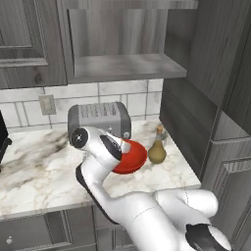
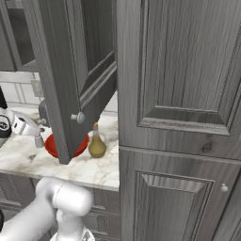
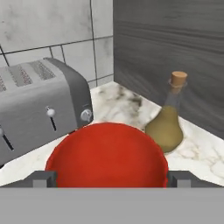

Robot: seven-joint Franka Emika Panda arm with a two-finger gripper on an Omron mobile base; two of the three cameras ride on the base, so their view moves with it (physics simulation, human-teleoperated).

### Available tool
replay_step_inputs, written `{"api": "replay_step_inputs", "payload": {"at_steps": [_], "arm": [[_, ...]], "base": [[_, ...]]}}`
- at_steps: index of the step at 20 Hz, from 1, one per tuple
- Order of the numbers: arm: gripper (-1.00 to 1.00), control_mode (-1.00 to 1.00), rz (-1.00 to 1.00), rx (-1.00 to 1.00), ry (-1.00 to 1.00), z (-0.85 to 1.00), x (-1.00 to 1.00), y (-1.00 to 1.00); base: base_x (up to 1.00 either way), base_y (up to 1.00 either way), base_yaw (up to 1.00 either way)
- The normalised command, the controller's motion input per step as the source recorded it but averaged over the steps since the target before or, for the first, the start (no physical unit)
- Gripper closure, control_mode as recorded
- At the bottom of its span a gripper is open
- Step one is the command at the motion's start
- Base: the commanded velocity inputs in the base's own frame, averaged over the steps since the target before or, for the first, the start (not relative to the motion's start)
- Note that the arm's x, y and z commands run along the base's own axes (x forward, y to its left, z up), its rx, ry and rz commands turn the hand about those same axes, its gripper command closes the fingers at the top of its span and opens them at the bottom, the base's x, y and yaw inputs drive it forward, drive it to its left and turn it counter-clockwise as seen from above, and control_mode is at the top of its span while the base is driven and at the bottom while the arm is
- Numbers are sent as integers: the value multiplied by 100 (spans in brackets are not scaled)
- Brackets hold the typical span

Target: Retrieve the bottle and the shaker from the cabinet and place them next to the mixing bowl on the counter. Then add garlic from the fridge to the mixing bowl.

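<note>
Bottle upright beside mixing bowl; stopper up.

The red mixing bowl is seen on the marbled counter, between the spread fingertips. The amber bottle stands upright just beside it; a grey toaster is set behind.

Marble surface: toaster at back, red bowl in front, bottle just beside bowl.

The arm hides the mixing bowl's left side; the cabinet door covers its middle.
</note>
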Motion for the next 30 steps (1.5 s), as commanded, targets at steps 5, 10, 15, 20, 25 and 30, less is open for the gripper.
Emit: {"api": "replay_step_inputs", "payload": {"at_steps": [5,10,15,20,25,30], "arm": [[-100,-100,30,4,0,8,1,-97],[-100,-100,24,0,0,61,2,-65],[-100,-100,9,0,6,66,0,-26],[-100,-100,0,0,6,9,6,-17],[-100,-100,22,1,0,6,4,-39],[-100,-100,31,7,-12,52,-35,-46]], "base": [[0,0,0],[0,0,0],[0,0,0],[0,0,0],[0,0,0],[0,0,0]]}}
